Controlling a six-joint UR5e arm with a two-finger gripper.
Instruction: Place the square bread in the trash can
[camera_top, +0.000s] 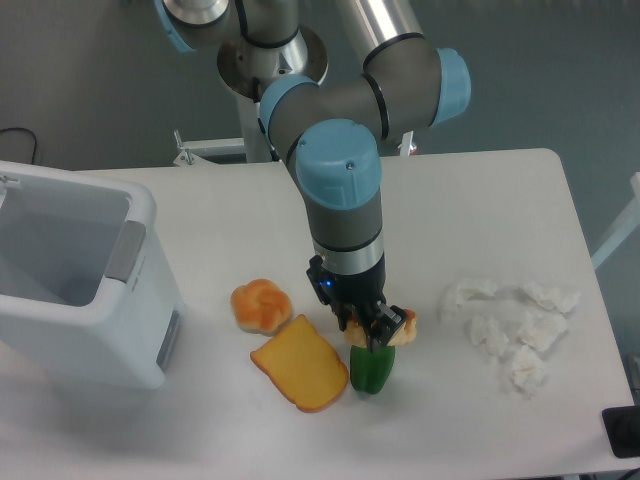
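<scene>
The gripper (377, 327) of the UR5e arm (340, 190) points straight down at the near middle of the white surface (480, 200), its dark fingers set around the square bread (397, 329). Only slivers of the bread's orange-brown crust and pale side show on either side of the fingers, so whether the jaws are pressed onto it or merely straddle it cannot be told. Nor can the bread's height relative to the surface be made out, with a green pepper (372, 369) showing just below it in the view.

Just left of the pepper lies a flat yellow-orange toast slice (300, 363), and beyond its far corner rests a round knotted bun (261, 305), the two nearly touching. To the right of the gripper, well apart from the food, is a cluster of crumpled white tissue (512, 322).

The trash can (150, 290), a white boxy bin with a grey panel on its rim and a translucent inside, stands at the left edge of the surface, well apart from the bread, its open top facing upward.
</scene>
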